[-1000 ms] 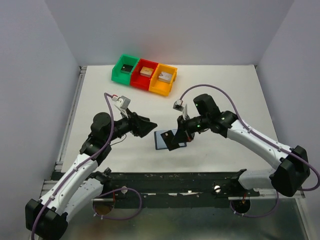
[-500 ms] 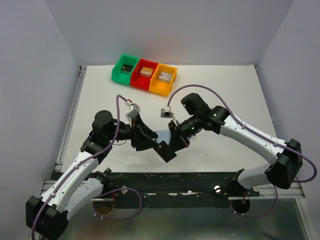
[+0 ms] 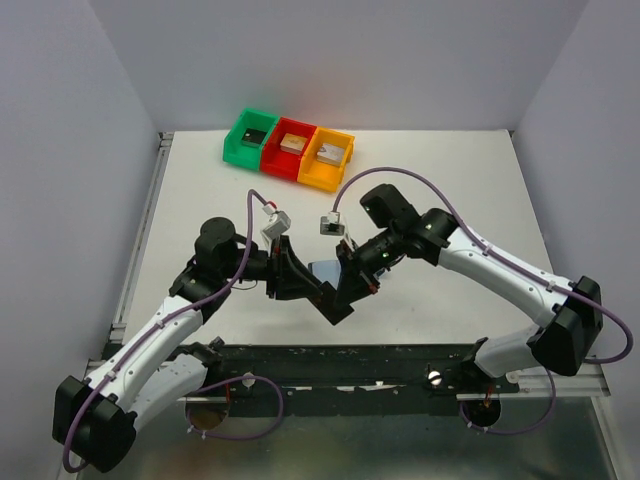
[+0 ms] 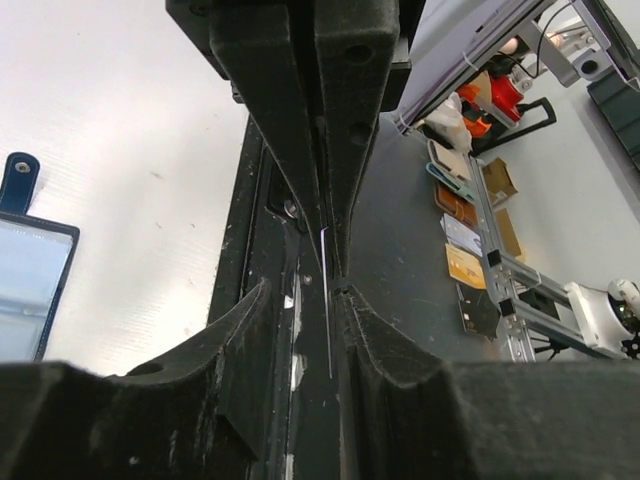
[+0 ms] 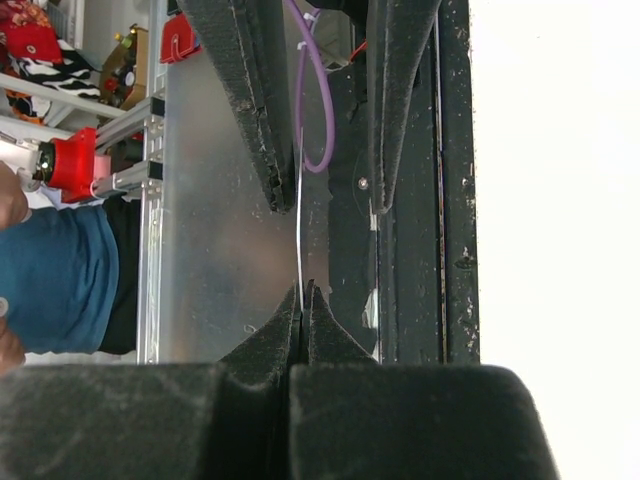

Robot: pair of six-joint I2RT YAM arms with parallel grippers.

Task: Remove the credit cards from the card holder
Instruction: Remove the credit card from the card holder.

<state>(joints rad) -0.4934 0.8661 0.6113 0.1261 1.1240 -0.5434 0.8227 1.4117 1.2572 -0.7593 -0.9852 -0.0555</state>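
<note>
My right gripper (image 5: 302, 290) is shut on a thin credit card (image 5: 299, 230), seen edge-on as a pale line. It holds the card high above the table's front edge. My left gripper (image 4: 303, 293) faces it tip to tip. The left jaws stand apart on either side of the card's (image 4: 327, 300) free end, which lies close to the right-hand finger (image 4: 350, 310). In the top view both grippers meet at the dark card (image 3: 336, 305). The card holder (image 3: 322, 270) lies open on the table just behind them, pale blue sleeve up, also at the left wrist view's edge (image 4: 22, 290).
Green (image 3: 250, 135), red (image 3: 291, 148) and orange (image 3: 328, 158) bins stand in a row at the back, each with a small block inside. The black front rail (image 3: 400, 360) runs below the grippers.
Both grippers have come together near the front edge, the right one carrying the card away from the holder. The left jaws have narrowed around the card's free end.
</note>
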